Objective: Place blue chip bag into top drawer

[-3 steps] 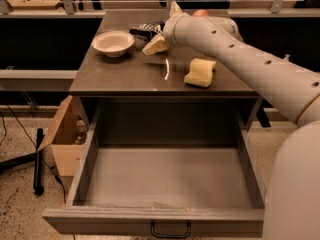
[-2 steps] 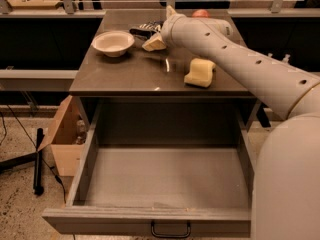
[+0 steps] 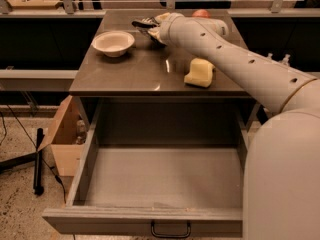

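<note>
The end effector (image 3: 154, 27) is at the rear of the desk (image 3: 132, 70), close to its back edge, at the end of the arm that reaches in from the lower right across the desk top. The blue chip bag (image 3: 142, 23) lies at the rear of the desk, directly at the tip of the end effector; contact between the two cannot be confirmed, and whether the end effector is spread or pressed together cannot be told. The white bowl (image 3: 113, 43) stands just left of the bag, upright and apart from it. The yellow sponge (image 3: 199, 72) lies nearer the front right of the desk, partly under the arm. A reddish round object (image 3: 201, 13) shows behind the arm at the back edge (identity unclear). The top drawer (image 3: 85, 170) below the desk top is pulled fully out, its black handle (image 3: 170, 230) on the front panel. A cardboard box (image 3: 61, 140) stands on the floor left of the drawer.
</note>
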`<act>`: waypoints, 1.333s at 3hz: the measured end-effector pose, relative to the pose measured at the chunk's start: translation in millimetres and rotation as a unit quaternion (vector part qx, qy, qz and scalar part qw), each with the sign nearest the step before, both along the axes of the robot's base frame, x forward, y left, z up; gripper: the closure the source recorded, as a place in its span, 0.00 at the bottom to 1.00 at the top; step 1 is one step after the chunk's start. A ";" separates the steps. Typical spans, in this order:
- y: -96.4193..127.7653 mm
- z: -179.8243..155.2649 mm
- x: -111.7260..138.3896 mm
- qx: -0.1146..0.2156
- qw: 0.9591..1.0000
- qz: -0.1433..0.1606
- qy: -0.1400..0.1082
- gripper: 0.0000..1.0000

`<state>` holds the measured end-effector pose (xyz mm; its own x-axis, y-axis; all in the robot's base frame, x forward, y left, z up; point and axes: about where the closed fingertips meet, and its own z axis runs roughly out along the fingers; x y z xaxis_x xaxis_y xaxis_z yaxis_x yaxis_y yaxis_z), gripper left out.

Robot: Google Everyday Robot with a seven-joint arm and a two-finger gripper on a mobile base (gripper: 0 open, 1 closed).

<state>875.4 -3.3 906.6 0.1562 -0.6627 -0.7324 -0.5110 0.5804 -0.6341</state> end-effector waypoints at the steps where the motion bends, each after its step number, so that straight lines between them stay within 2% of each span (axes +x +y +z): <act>1: -7.6 16.3 0.2 -0.003 1.000 -0.015 -0.014 0.90; 2: -49.0 46.4 -19.3 0.004 0.998 -0.054 -0.020 1.00; 3: -71.2 66.1 -56.3 0.015 0.997 -0.077 -0.006 1.00; 4: -70.3 67.7 -109.7 0.044 0.996 -0.079 0.023 1.00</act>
<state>765.6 -73.7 974.3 0.0202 -0.6094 -0.7926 -0.4365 0.7079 -0.5554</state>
